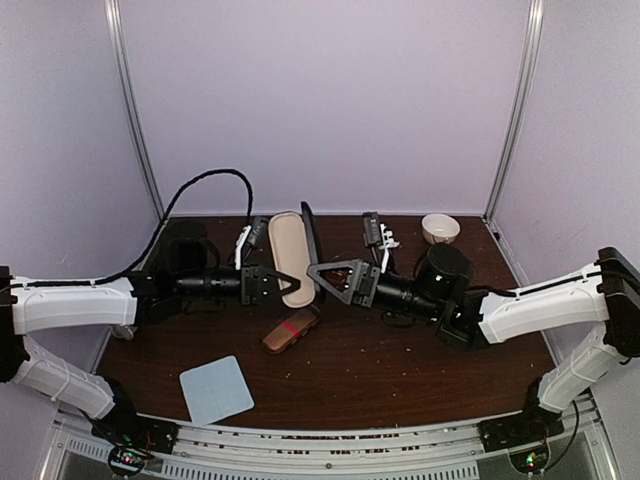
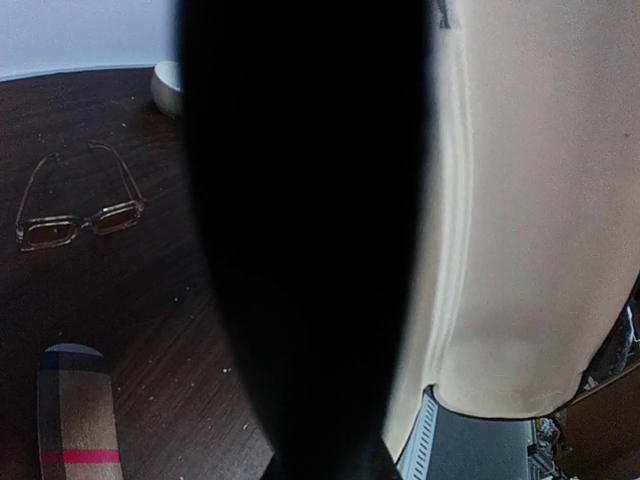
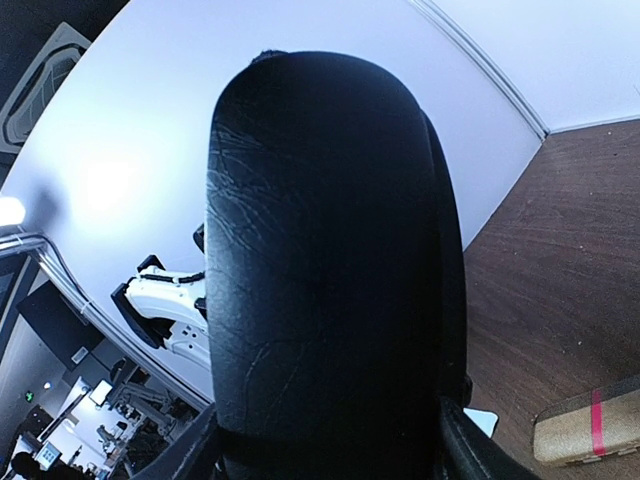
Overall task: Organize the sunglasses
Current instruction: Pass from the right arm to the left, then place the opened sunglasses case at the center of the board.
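One pair of sunglasses [image 2: 80,218] lies unfolded on the dark table, seen only in the left wrist view; I see no second pair. The black oblong case [image 1: 288,255] stands open, with its beige inside facing up and its black lid [image 1: 309,238] raised. My left gripper [image 1: 278,286] is shut on the near end of the case base [image 2: 540,200]. My right gripper [image 1: 318,270] is shut on the lid [image 3: 330,260], which fills its view between the fingers [image 3: 185,455]. The glasses lie apart from both grippers.
The brown fabric case with a red mark [image 1: 291,330] lies in front of the black case and shows in both wrist views [image 2: 75,420] [image 3: 585,430]. A light blue cloth [image 1: 216,389] lies front left. A white bowl [image 1: 440,228] stands back right.
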